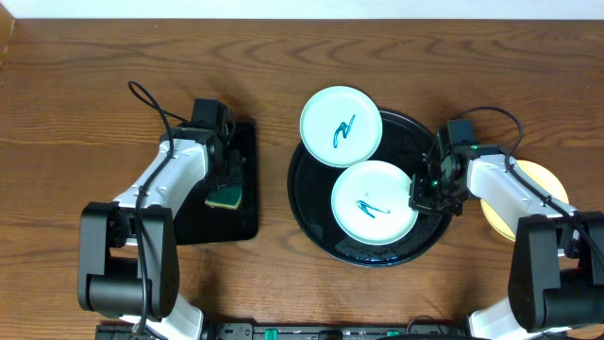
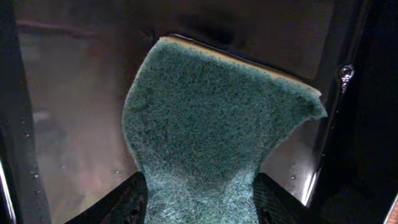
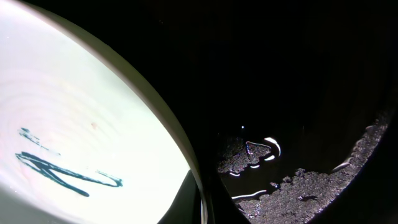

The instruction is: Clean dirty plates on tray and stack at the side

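- Nearest the right wrist lens: front plate [image 3: 74, 124], mint-white, teal scribble [image 3: 62, 171] unwiped at its centre; lying flat inside round tray [image 1: 401, 142], so judged next for cleaning
- Right tool [image 1: 422, 194] closed tight at that plate's right rim, likely to steady it for scrubbing; whether pinching the rim or only pressing beside it, cannot tell
- Back plate [image 1: 341, 126], also mint-white and scribbled, propped on the tray's far rim and overhanging toward the table [image 1: 94, 76]; judged second in line
- Yellow plate [image 1: 550, 184] off the tray, on the table at right, partly under the right arm; judged the start of the side stack; centre hidden
- Wet patches [image 3: 298, 186] on tray floor beside front plate
- Left tool [image 2: 199, 205] squeezing sponge [image 2: 211, 124], green scouring face pinched to a waist between the fingers [image 2: 118, 202]; gripped over rectangular tray [image 1: 241, 222], well apart from the plates; judged a pick-up before wiping
- Count: plates three, two mint-white and one yellow; scribbles showing, two; trays two; sponge one; tools two
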